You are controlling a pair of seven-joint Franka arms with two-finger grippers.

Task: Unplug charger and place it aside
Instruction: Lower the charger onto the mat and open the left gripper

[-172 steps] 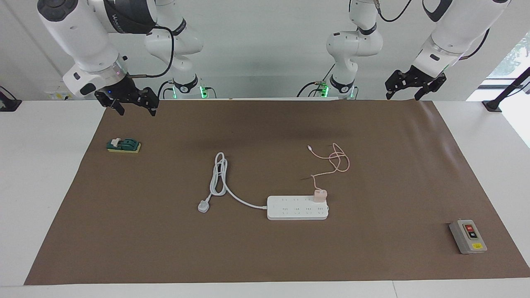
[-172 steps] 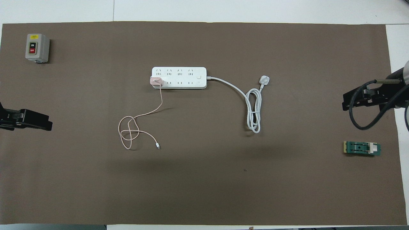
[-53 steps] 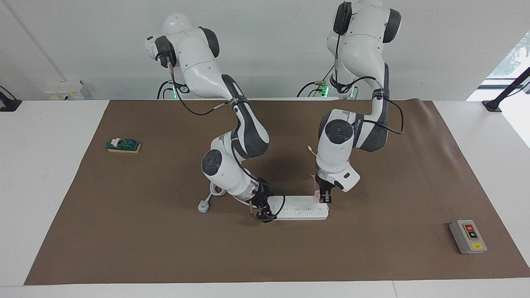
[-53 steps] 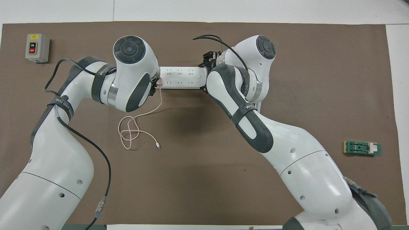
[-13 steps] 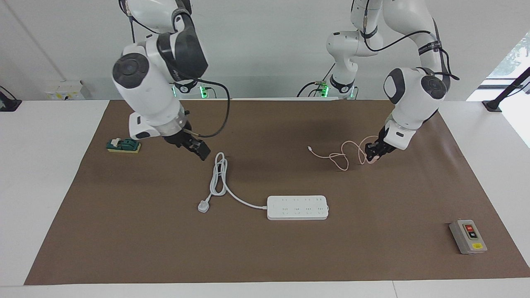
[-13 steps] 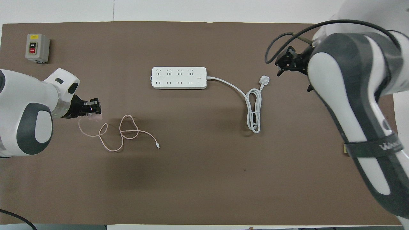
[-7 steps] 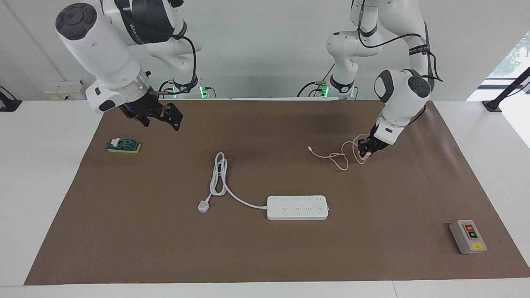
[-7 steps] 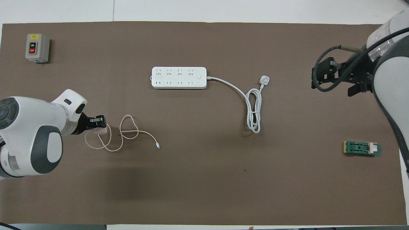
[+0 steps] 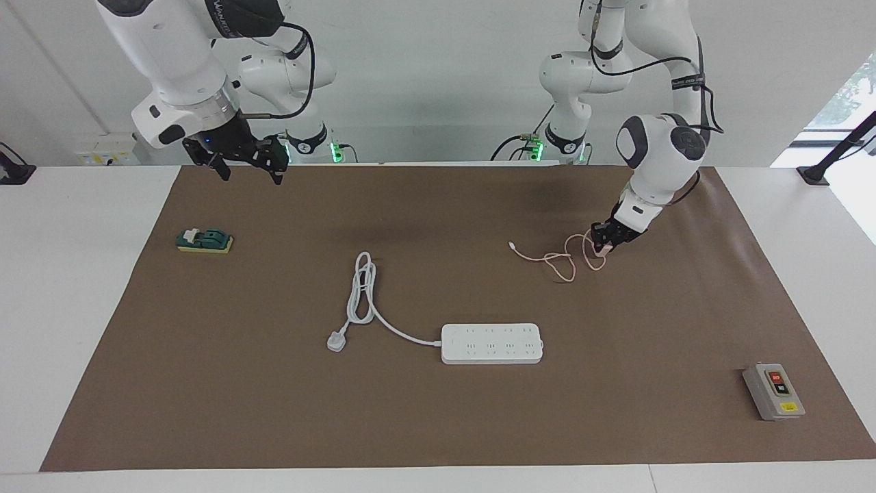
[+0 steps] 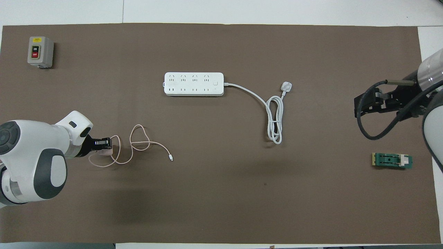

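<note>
1. Holding the charger [image 9: 602, 250] in closed fingertips, the left pincer [image 9: 605, 244] is low over the brown mat [image 9: 438, 424] toward the left arm's end of the tabletop; the small pink cube sits right at the tips, so it lies at the pincer itself and not off to any side of it
2. Whether the cube already rests on the mat or hangs just above it I cannot tell from either view; in the overhead view it shows as a pale patch [image 10: 105, 151] directly under the fingertips
3. Its thin pink cable [image 9: 554, 259] trails from the cube in loose loops along the mat toward the middle of the tabletop, ending in a small connector; the cable's run is roughly along the table's length, pointing away from the left arm's end
4. The white power strip [image 9: 492, 343] lies well apart from the charger, farther from the robots, with every socket empty, so by my reading the unplugging is done and only the setting-down and release remain
5. The left arm is plainly the nearer one: the coming move looks like a short drop and an opening of the fingers, straight down, clear of the loops
6. The right pincer [image 9: 239, 159] waits raised over the mat's edge at the right arm's end, its fingertips apart, holding nothing
</note>
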